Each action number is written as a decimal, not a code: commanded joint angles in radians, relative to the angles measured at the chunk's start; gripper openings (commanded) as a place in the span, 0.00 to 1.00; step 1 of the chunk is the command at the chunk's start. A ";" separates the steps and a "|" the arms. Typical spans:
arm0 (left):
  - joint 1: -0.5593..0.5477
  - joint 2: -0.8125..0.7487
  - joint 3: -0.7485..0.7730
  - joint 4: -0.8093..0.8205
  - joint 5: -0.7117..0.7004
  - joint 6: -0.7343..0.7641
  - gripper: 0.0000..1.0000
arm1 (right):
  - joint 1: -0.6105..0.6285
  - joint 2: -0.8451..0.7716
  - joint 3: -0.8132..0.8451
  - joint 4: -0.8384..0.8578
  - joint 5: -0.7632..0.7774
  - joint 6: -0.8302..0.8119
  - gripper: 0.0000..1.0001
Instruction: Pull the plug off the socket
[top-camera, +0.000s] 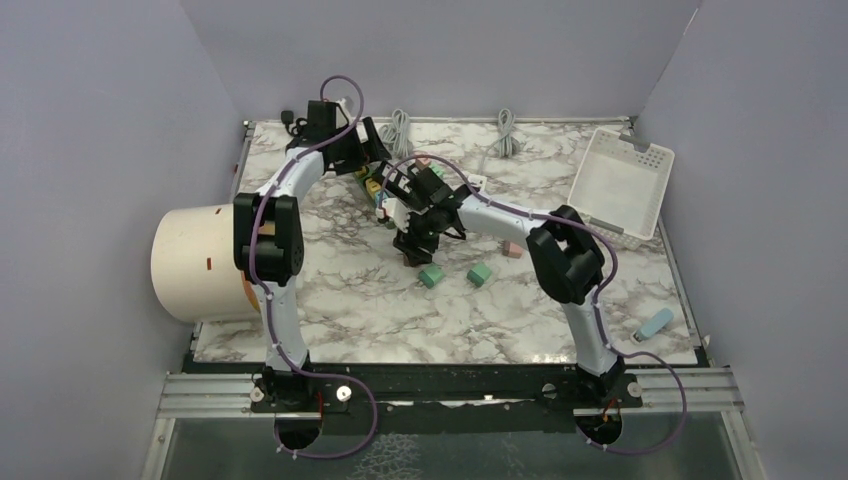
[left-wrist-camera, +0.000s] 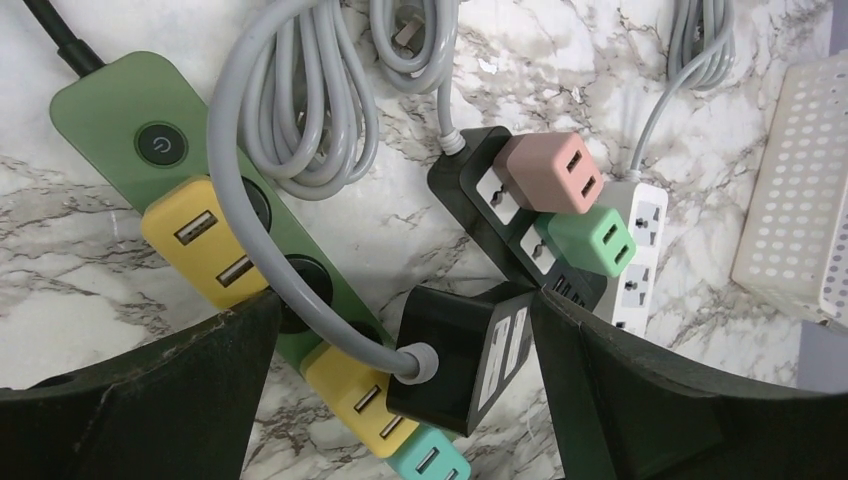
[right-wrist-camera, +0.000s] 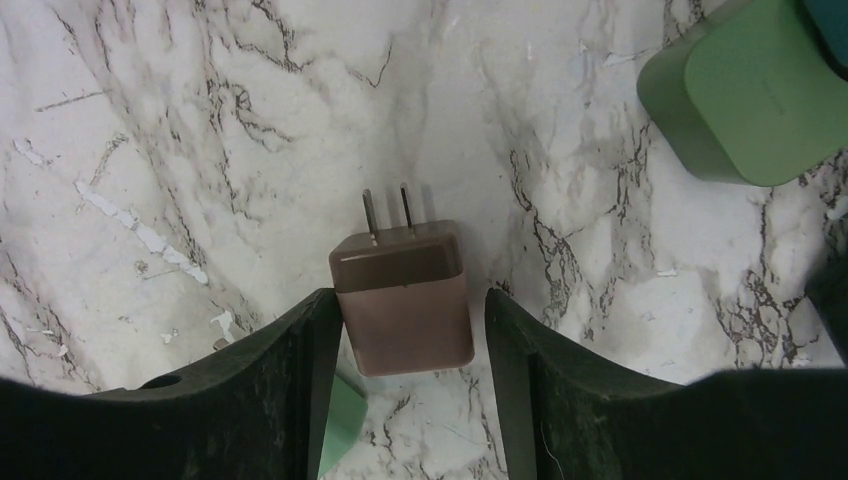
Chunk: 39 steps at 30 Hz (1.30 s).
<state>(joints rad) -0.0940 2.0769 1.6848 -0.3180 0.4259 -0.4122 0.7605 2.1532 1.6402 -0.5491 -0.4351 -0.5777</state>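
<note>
A green power strip (left-wrist-camera: 120, 120) carries two yellow plugs (left-wrist-camera: 205, 255) and a teal plug (left-wrist-camera: 430, 462); by it is a black strip (left-wrist-camera: 462, 350) with a grey cable. My left gripper (left-wrist-camera: 405, 310) is open and straddles the end of this black strip; its right finger sits at the strip's corner. Another black strip (left-wrist-camera: 470, 205) holds a pink plug (left-wrist-camera: 548, 172) and a green plug (left-wrist-camera: 592, 241). My right gripper (right-wrist-camera: 410, 300) is open around a loose brown plug (right-wrist-camera: 405, 305) lying prongs-out on the marble. Its left finger touches the plug and a gap shows on the right.
A white strip (left-wrist-camera: 640, 235) lies beside a black one. Loose green plugs (top-camera: 431, 275) (top-camera: 479, 273) and a pink one (top-camera: 511, 249) lie mid-table. A white basket (top-camera: 622, 182) leans at the back right, a cream cylinder (top-camera: 200, 262) is left, and a blue item (top-camera: 655, 323) is near right.
</note>
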 joint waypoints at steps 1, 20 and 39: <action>-0.009 0.040 0.068 -0.020 -0.012 -0.013 0.98 | 0.014 0.035 0.031 -0.048 -0.031 -0.019 0.58; -0.020 0.229 0.412 -0.078 -0.064 -0.063 0.00 | 0.011 -0.160 -0.072 0.104 0.031 0.154 0.01; 0.095 0.462 0.753 -0.104 -0.292 -0.095 0.49 | -0.292 -0.810 -0.759 0.247 0.767 0.807 0.01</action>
<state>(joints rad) -0.0326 2.5214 2.3859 -0.4503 0.1886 -0.5003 0.4862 1.4033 0.9745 -0.2066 0.1711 0.0143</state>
